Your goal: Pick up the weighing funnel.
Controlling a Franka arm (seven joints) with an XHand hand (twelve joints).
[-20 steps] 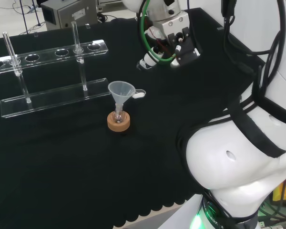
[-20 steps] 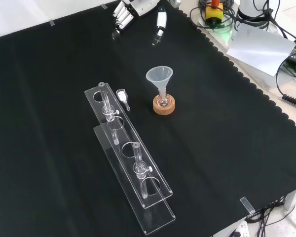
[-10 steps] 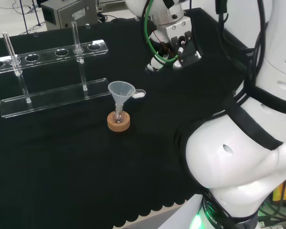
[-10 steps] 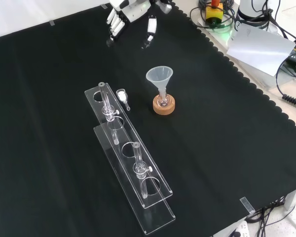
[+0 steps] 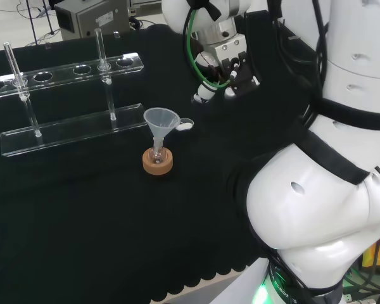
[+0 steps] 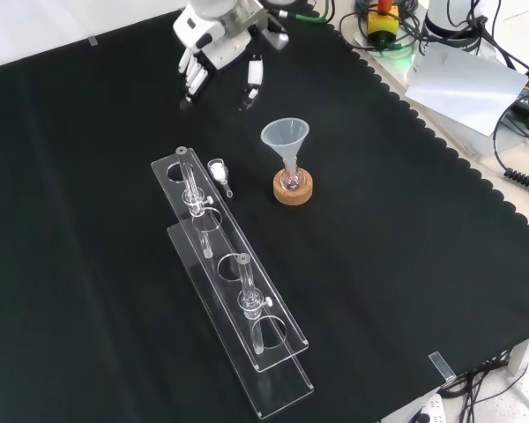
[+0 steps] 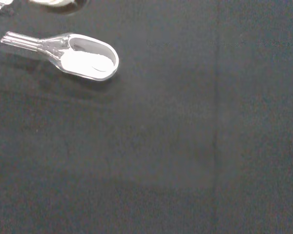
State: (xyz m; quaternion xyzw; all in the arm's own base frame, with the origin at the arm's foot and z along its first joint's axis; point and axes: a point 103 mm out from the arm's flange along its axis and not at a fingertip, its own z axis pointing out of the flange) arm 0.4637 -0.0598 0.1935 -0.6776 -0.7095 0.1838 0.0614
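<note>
Beside the funnel (image 6: 286,139), just to its left in the front view, you find the weighing funnel (image 6: 218,169) lying on the black cloth of the counter (image 6: 406,264). It rests between the funnel's cork ring (image 6: 293,189) and the far end of the clear test tube rack (image 6: 234,282), close to the rack, and nothing is touching it. In the head view the weighing funnel (image 5: 185,125) shows just right of the funnel (image 5: 159,120), partly behind its rim. The wrist view shows you the weighing funnel (image 7: 83,57) on its side on the cloth, with white powder in its scoop and its short stem pointing away from the bowl.

Beyond the funnel in the front view, up and slightly left of it, you see the hand (image 6: 216,48). Its fingers (image 6: 192,75) are straight and point down toward the cloth, the thumb (image 6: 253,75) is spread away from them, and it holds nothing. It is well apart from the weighing funnel. In the head view the hand (image 5: 228,66) sits up and to the right of the funnel.
</note>
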